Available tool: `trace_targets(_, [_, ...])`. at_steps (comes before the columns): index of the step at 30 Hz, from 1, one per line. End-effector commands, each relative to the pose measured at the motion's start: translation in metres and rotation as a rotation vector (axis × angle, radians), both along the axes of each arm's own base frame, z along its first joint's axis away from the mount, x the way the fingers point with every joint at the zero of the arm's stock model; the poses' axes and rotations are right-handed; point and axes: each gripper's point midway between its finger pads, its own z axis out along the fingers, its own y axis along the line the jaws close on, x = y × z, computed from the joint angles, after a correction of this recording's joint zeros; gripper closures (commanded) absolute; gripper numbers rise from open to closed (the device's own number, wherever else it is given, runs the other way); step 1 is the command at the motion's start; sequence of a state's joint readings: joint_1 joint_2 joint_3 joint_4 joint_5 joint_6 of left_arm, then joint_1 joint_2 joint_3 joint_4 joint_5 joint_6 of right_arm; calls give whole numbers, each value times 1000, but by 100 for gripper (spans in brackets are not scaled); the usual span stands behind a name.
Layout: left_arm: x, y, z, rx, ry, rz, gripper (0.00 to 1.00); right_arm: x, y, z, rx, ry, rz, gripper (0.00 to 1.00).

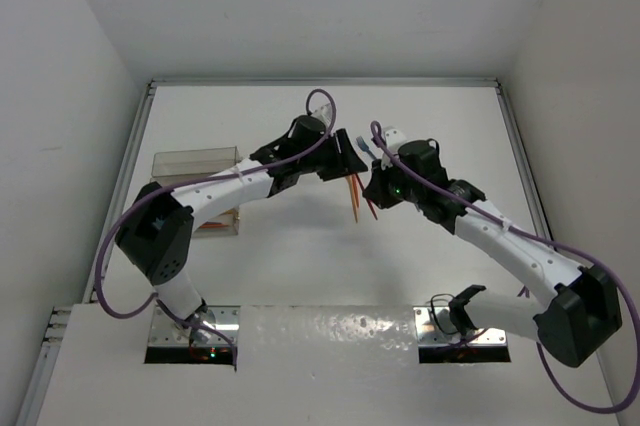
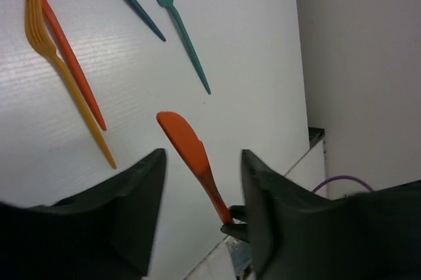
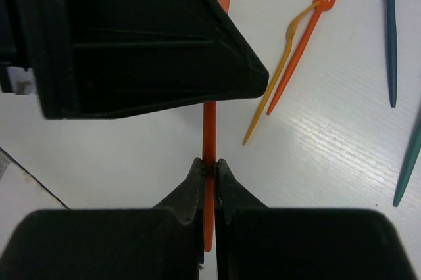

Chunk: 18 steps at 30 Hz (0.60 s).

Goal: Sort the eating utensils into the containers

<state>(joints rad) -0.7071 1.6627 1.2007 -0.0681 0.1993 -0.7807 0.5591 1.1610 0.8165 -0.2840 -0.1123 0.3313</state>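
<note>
My right gripper (image 3: pixel 209 165) is shut on the handle of an orange knife (image 3: pixel 209 129) and holds it above the table. In the left wrist view the knife (image 2: pixel 187 145) points up between the spread fingers of my left gripper (image 2: pixel 202 162), which is open and does not touch it. The right gripper's fingertips (image 2: pixel 253 224) pinch the knife's handle end. In the top view the two grippers (image 1: pixel 345 161) (image 1: pixel 375 181) meet at mid-table. The clear containers (image 1: pixel 195 164) stand at the left, partly hidden by the left arm.
On the table lie an orange fork (image 2: pixel 59 37), a yellow fork (image 2: pixel 66 76), a dark blue utensil (image 2: pixel 131 0) and a teal fork (image 2: pixel 181 27). The orange fork (image 3: pixel 306 37) and yellow fork (image 3: pixel 276 79) cross near their heads. White walls enclose the table.
</note>
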Motion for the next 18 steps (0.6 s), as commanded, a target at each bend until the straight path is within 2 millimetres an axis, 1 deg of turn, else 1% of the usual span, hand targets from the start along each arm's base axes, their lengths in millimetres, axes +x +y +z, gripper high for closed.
trace_targets(1, [7,-15,26,-78,-31,15,60,-3,5,9,24,-26,29,100])
trace_targets(2, [7,-15,24,-78,-23,22,67,-3,4,8,21,-26,27,100])
trace_targets(3, [10,-17,32,-108,-39,28,74,-3,4,8,20,-25,27,99])
trace_targets(4, [9,-16,29,-107,-33,35,88,-3,3,6,12,-25,26,97])
trace_targets(6, [11,-12,31,-110,-29,69,98,-2,1,5,5,-24,15,95])
trace_targets(7, [11,-9,29,-106,-24,84,100,-1,0,4,2,-23,7,94])
trace_targets(8, [11,-5,32,-107,-20,102,100,0,0,5,1,-26,7,90])
trace_targets(9, [15,1,31,-100,-25,136,100,1,0,5,-3,-29,5,85])
trace_targets(10, [15,10,23,-71,0,163,100,2,-2,4,-11,-29,-5,76])
trace_targets(11, [19,23,28,-78,7,205,100,4,-2,4,-14,-30,-9,58])
trace_targets(12, [21,37,20,-63,24,248,100,5,-2,4,-20,-32,-12,51])
trace_targets(13, [25,50,18,-61,37,286,100,6,-3,4,-23,-33,-16,48])
trace_targets(14, [36,77,25,-82,48,365,100,8,-3,5,-27,-35,-23,44])
trace_targets(15, [36,98,11,-71,85,414,100,9,-4,4,-31,-34,-26,43])
trace_targets(16, [37,118,21,-95,80,463,100,10,-4,4,-32,-36,-29,42])
trace_targets(17, [48,155,17,-97,100,568,100,10,-5,3,-39,-35,-35,41])
trace_targets(18, [46,179,5,-80,125,629,100,10,-5,2,-41,-33,-36,40])
